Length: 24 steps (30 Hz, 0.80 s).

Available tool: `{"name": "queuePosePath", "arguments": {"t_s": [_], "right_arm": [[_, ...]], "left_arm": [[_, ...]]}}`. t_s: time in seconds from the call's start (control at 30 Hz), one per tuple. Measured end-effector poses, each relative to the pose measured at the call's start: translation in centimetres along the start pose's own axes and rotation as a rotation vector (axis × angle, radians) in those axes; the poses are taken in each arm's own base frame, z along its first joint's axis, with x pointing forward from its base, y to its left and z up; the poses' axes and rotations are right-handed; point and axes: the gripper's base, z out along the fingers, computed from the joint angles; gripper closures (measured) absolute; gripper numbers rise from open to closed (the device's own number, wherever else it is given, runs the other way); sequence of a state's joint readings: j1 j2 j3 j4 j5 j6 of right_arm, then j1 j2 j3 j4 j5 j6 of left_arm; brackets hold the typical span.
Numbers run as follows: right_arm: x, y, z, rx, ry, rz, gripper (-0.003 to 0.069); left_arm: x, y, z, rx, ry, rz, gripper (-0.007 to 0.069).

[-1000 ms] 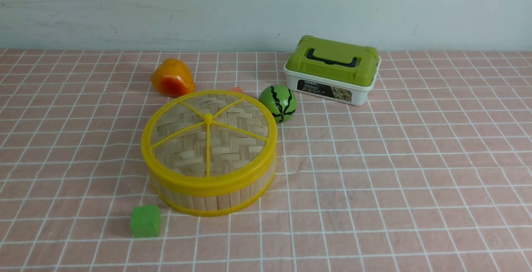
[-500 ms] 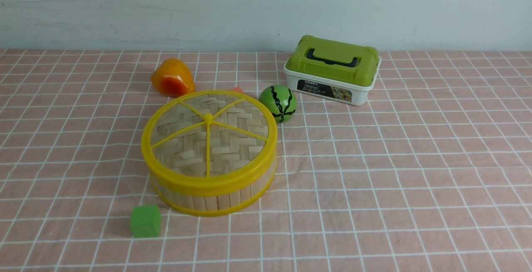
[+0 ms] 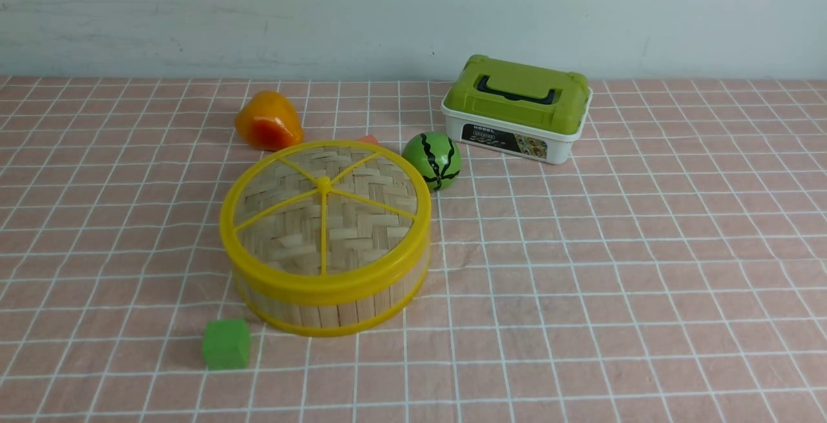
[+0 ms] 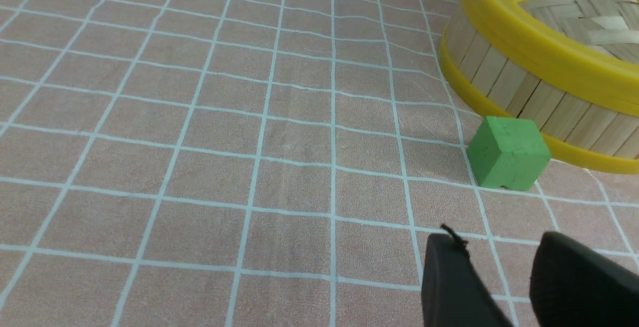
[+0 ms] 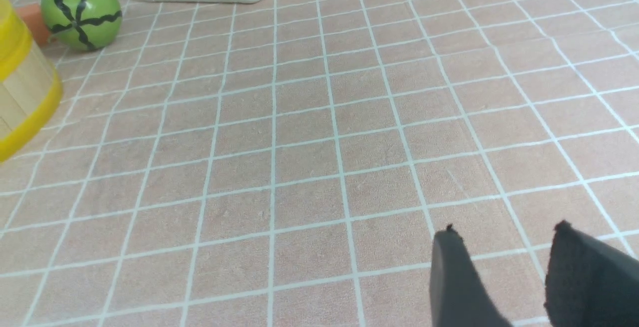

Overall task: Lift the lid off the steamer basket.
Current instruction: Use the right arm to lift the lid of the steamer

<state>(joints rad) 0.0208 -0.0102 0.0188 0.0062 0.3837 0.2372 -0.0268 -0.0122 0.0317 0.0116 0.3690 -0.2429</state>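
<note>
Though the lid (image 3: 323,206) capped the steamer basket (image 3: 329,310) ahead of the left tool (image 4: 496,247), it and the right tool (image 5: 504,237) hung released, empty; reaching the rim likely came next.

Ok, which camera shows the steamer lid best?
The front view: the whole lid shows, rim, spokes and centre knob, seated on the steamer basket. The left wrist view catches only part of it; the right wrist view, just a yellow sliver.

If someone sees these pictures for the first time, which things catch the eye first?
The round bamboo steamer basket with yellow rims, its woven bamboo lid on, sits left of centre. Behind it to the right lie a green striped ball and a green-lidded white plastic box.
</note>
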Motion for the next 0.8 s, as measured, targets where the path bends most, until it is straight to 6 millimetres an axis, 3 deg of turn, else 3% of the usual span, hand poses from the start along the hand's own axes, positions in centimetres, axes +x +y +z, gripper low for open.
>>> {"name": "queuePosePath", "arguments": {"t_s": [0.13, 0.23, 0.27, 0.3, 0.33, 0.4, 0.63, 0.8], "right_arm": [[0.0, 0.3, 0.0, -0.031, 0.007, 0.085, 0.0418], [0.1, 1.2, -0.1, -0.131, 0.042, 0.46, 0.0418], [0.2, 1.3, -0.1, -0.138, 0.047, 0.491, 0.0418], [0.2, 1.9, -0.1, -0.198, 0.082, 0.726, 0.0418], [0.2, 2.2, -0.2, -0.229, 0.104, 0.852, 0.0418], [-0.1, 2.5, -0.3, -0.267, 0.114, 0.985, 0.0418], [-0.6, 2.2, -0.2, -0.271, 0.033, 0.916, 0.0418], [-0.9, 2.8, -0.7, -0.293, 0.064, 0.683, 0.044]], "left_arm": [[0.0, 0.0, 0.0, 0.0, 0.0, 0.0, 0.0386], [0.0, 0.0, 0.0, 0.0, 0.0, 0.0, 0.0386], [0.0, 0.0, 0.0, 0.0, 0.0, 0.0, 0.0386], [0.0, 0.0, 0.0, 0.0, 0.0, 0.0, 0.0386], [0.0, 0.0, 0.0, 0.0, 0.0, 0.0, 0.0386], [0.0, 0.0, 0.0, 0.0, 0.0, 0.0, 0.0386], [0.0, 0.0, 0.0, 0.0, 0.0, 0.0, 0.0386], [0.0, 0.0, 0.0, 0.0, 0.0, 0.0, 0.0386]]}}
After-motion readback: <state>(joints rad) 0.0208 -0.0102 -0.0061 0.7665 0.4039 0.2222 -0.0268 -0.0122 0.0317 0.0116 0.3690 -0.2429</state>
